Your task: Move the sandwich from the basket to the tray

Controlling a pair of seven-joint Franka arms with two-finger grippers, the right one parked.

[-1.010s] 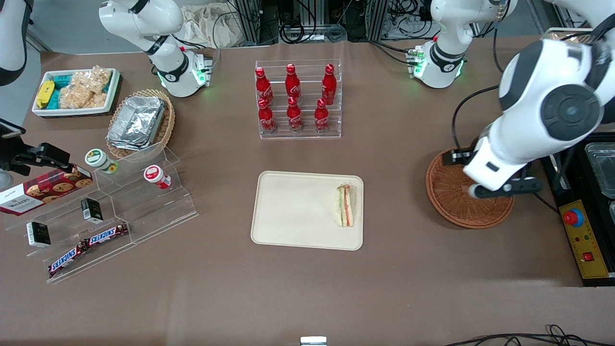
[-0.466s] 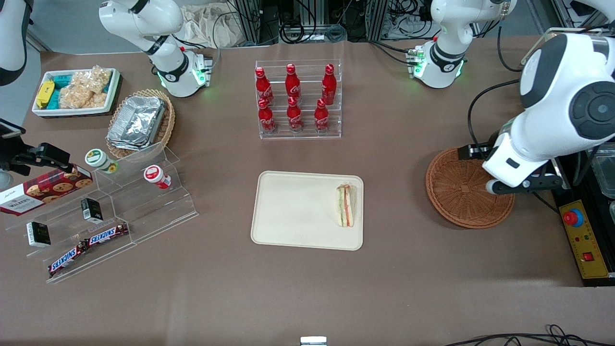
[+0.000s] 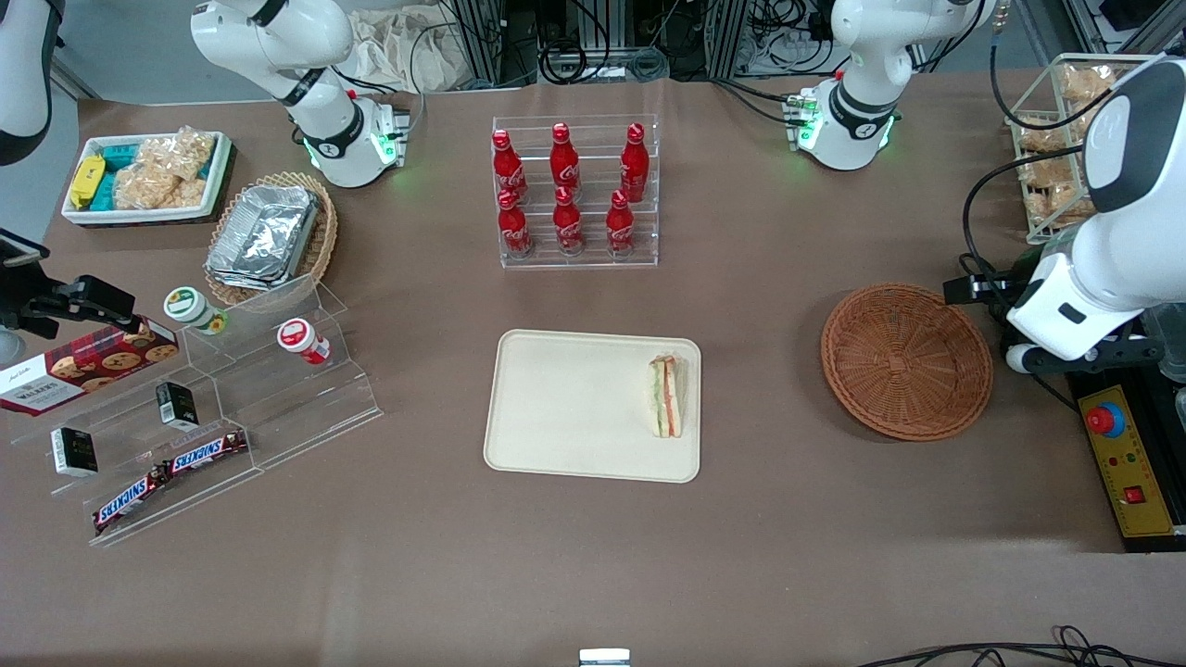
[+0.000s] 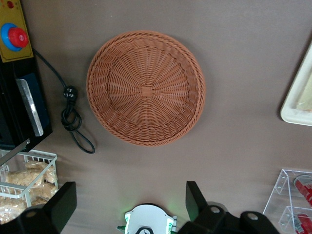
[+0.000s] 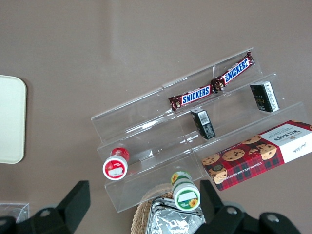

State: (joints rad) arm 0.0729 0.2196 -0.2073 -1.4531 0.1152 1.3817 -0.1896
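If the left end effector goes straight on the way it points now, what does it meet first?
Probably the brown basket. The open, empty left end effector points down at the basket, which lies on that line; depth is unclear.

Six red Coca-Cola bottles (image 3: 567,190) in clear acrylic rack (image 3: 576,255); tan wicker basket of foil containers (image 3: 269,236); white bin of snack packets (image 3: 148,176); two Snickers bars (image 3: 171,477) on stepped acrylic shelf.

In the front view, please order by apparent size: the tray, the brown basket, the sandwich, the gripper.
1. tray
2. basket, empty
3. sandwich, lying on the tray
The open gripper, high beside the basket, is partly hidden by its arm in the front view, so unranked.
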